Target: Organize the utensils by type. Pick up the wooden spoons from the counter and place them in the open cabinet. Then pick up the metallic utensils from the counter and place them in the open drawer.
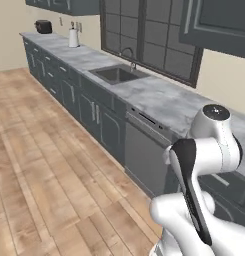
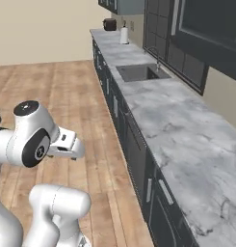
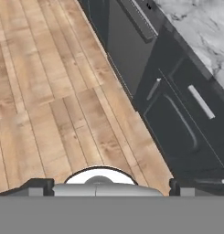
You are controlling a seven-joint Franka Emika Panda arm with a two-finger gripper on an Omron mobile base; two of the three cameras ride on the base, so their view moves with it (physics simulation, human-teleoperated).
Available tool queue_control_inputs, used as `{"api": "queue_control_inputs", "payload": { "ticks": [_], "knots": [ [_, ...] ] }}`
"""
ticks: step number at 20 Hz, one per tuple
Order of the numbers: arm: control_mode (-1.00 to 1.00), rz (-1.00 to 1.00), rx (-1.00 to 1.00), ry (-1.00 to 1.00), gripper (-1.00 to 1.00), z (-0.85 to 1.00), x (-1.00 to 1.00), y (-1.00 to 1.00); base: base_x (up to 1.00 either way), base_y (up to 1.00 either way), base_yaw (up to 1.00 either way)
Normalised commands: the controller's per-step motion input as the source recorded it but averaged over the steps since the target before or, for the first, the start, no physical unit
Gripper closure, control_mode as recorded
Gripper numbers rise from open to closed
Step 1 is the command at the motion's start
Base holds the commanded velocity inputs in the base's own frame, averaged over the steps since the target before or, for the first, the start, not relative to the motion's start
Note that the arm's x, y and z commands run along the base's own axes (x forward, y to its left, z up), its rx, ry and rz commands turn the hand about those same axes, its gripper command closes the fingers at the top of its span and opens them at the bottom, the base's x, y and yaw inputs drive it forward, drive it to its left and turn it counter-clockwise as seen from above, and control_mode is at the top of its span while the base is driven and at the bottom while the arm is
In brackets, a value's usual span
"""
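Note:
The counter (image 1: 159, 97) (image 2: 187, 135), long grey-white marble with dark veins, runs along the wall; its corner shows at the top right of the hand view (image 3: 202, 27). My gripper (image 3: 107, 186) is open, its two dark tips wide apart with nothing between them. It hangs over the wooden floor in front of the dark lower cabinet doors (image 3: 177, 123). Dark grey upper wall cabinets (image 1: 219, 22) hang above the counter; I cannot tell which one is open. The wooden spoons, the metallic utensils and the drawer are out of view.
A sink (image 1: 116, 75) (image 2: 138, 72) is set into the counter under a dark window (image 1: 144, 35). A white paper roll (image 1: 73, 37) and a dark toaster (image 1: 43, 26) stand at the far end. A dishwasher front (image 1: 144, 155) sits below. Wooden floor (image 1: 39, 165) lies open on the left.

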Motion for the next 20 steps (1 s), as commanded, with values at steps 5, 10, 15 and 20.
{"api": "queue_control_inputs", "payload": {
  "ticks": [5, 10, 15, 20],
  "knots": [
    [1.0, 0.0, 0.0, 0.0, -1.0, 0.0, 0.0, 0.0, 0.62, 0.53, 0.32],
    [1.0, 0.0, 0.0, 0.0, -1.0, 0.0, 0.0, 0.0, 0.97, 0.65, 0.23],
    [1.0, 0.0, 0.0, 0.0, -1.0, 0.0, 0.0, 0.0, 1.0, 0.65, 0.31],
    [1.0, 0.0, 0.0, 0.0, -1.0, 0.0, 0.0, 0.0, 1.0, 0.45, 0.44]
  ]
}}
